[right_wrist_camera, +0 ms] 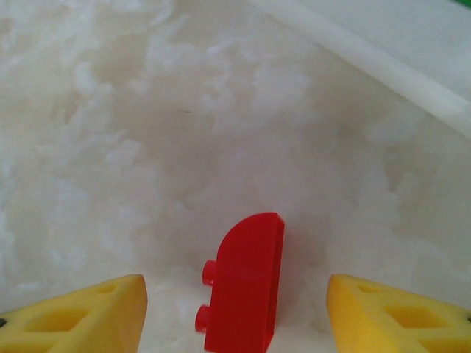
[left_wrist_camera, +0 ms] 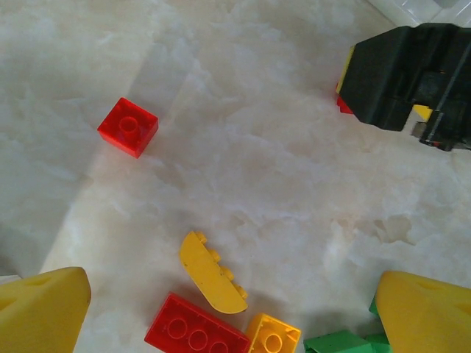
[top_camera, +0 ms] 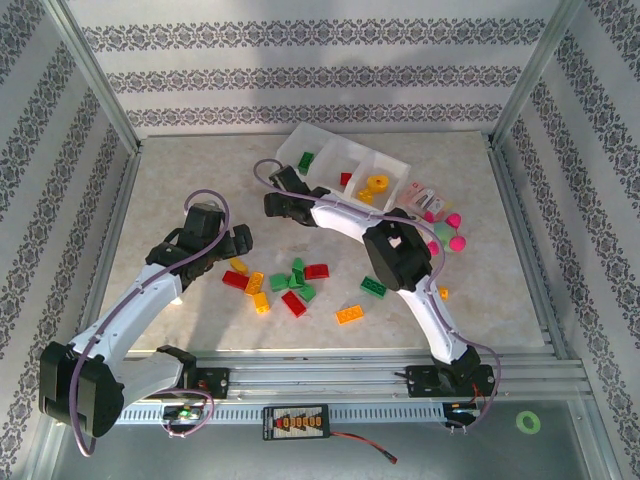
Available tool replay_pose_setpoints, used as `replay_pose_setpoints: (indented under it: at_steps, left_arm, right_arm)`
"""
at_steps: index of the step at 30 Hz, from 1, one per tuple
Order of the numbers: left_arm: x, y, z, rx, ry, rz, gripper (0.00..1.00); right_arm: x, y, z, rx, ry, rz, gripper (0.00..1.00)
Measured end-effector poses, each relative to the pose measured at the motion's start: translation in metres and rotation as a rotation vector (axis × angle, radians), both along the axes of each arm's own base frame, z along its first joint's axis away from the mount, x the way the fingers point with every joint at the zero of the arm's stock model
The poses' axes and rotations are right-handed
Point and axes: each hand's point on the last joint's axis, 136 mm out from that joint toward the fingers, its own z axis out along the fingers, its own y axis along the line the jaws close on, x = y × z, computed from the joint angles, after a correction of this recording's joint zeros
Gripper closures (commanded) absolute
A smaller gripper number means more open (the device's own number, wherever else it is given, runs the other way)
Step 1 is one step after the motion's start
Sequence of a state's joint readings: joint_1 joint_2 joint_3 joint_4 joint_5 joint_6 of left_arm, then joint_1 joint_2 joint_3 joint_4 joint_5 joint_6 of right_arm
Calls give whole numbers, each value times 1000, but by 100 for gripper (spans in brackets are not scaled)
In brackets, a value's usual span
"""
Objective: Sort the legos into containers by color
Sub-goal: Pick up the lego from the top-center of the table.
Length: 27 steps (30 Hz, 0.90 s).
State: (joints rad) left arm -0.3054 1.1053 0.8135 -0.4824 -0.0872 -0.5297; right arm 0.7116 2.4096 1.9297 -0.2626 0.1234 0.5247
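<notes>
Top view: tray at table's back, few bricks inside. Loose legos well in front of tray. Right gripper just beside tray's left end; left gripper nearer pile.

Left wrist: left gripper fingers spread wide, empty, above yellow curved brick.

Right wrist: right gripper fingers apart, straddling red curved brick, gaps both sides; tray rim just beyond.

Step, likely: grasping red. Next: pinch, lift, clear rim, drop with reds.
</notes>
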Motion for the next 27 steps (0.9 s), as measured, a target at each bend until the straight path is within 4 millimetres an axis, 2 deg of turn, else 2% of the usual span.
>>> replay_pose_setpoints:
  at_steps: [7,14,22,25,27]
  left_arm:
    - [0,0,0,1,1,-1,1]
    - [-1,-1,-1,-3,4,-7,1]
    - [1,-9,1,-16,-6,-55,1]
    - [5,-16,4,-20,-35,-94,1]
    - [7,-23,3,-17,-57,-135,1]
  right_arm:
    - [8,7,-14,-20,26,-2,58]
    - [9,7,-10,-29,30,2,77]
    - [1,2,-6,-36,45,11,80]
    - [-8,-3,10,-26,41,16,80]
    - [-15,-9,29,-11,28,18,80]
